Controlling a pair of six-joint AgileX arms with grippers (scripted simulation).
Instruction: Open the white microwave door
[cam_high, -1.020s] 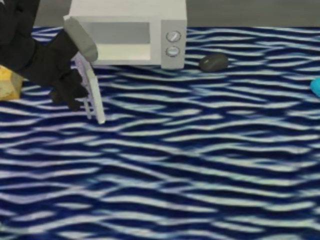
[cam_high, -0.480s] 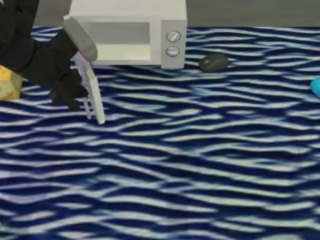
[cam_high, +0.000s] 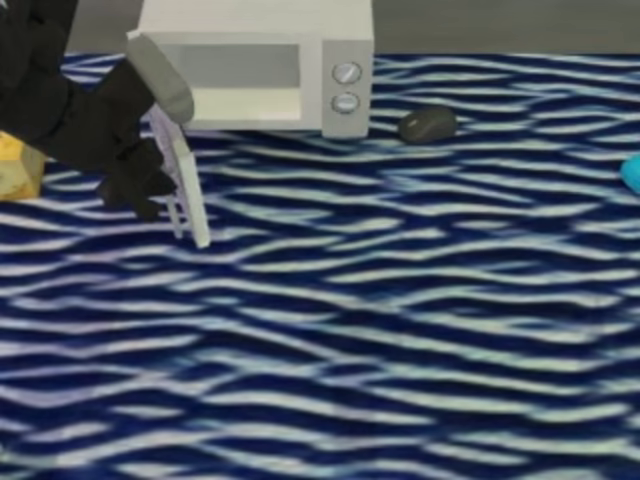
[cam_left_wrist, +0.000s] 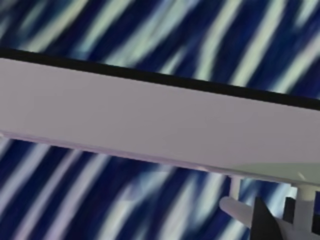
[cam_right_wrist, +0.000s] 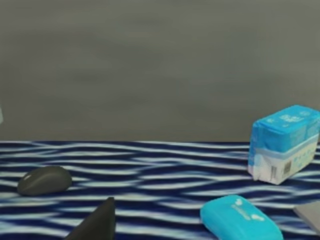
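Over striped cloth (cam_high: 400, 330), left gripper (cam_high: 150, 190) at door (cam_high: 190, 190)

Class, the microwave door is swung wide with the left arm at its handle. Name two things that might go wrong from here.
1. The left end effector sits at the handle of the white microwave door; pulling further might strain the hinge or drag the white microwave.
2. The yellow object lies close beside the left arm, so a retreat sweeping that way might knock it.
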